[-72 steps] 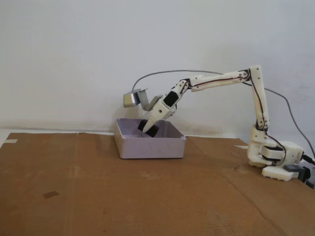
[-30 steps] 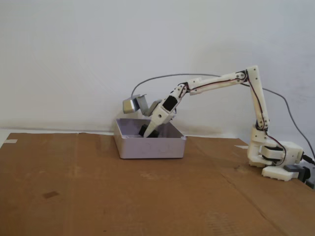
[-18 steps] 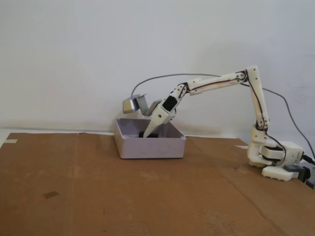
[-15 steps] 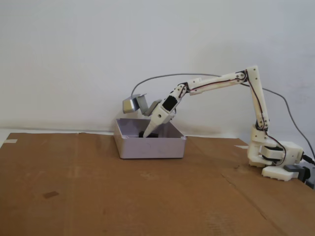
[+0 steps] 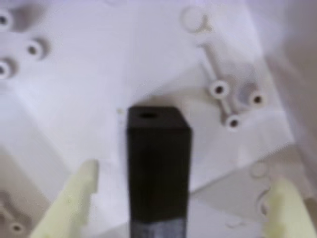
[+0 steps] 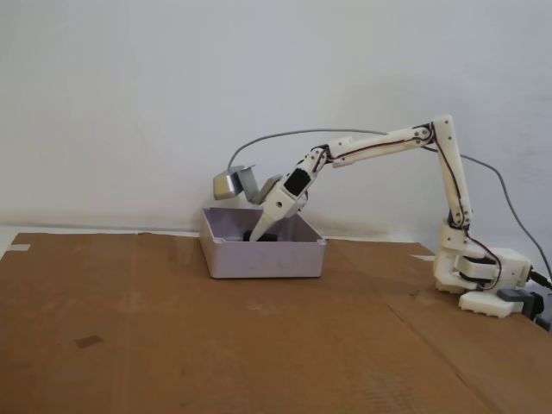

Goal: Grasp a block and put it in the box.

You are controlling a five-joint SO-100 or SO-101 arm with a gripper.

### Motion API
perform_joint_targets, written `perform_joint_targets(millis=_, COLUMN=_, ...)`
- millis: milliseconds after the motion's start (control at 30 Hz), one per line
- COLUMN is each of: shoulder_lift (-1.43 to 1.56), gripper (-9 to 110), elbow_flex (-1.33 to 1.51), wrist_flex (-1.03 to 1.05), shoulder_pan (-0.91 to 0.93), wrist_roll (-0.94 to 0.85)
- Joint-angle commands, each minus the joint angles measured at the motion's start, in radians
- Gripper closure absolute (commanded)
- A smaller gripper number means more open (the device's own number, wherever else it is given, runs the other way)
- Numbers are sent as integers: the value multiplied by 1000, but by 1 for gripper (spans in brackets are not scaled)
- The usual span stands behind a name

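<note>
In the wrist view a long black block (image 5: 158, 163) with a small hole in its end lies flat on the white floor of the box (image 5: 99, 74). My gripper (image 5: 185, 177) is open. Its pale yellow-green fingers (image 5: 74, 198) stand well apart on either side of the block and do not touch it. In the fixed view the white box (image 6: 263, 259) sits on the brown cardboard, and my gripper (image 6: 255, 235) reaches down into it from the right. The block shows there only as a dark patch behind the box's rim.
The box floor carries several raised white screw posts (image 5: 219, 89). The arm's base (image 6: 479, 278) stands at the right on the cardboard sheet (image 6: 172, 345), with a grey cable behind it. A small dark mark (image 6: 88, 341) lies on the cardboard at front left.
</note>
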Motion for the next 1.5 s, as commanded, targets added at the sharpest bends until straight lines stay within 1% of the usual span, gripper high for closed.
perform_joint_targets(millis=0, shoulder_lift=43, gripper=61, elbow_flex=-130, wrist_flex=-43, shoulder_pan=-11, wrist_roll=3)
perform_joint_targets(millis=767, shoulder_lift=44, gripper=61, elbow_flex=-383, wrist_flex=-31, shoulder_pan=-17, wrist_roll=2)
perform_joint_targets(millis=1100, shoulder_lift=84, gripper=61, elbow_flex=-414, wrist_flex=-41, shoulder_pan=-58, wrist_roll=-3)
perform_joint_targets(millis=1467, shoulder_lift=147, gripper=61, elbow_flex=-405, wrist_flex=-43, shoulder_pan=-60, wrist_roll=2)
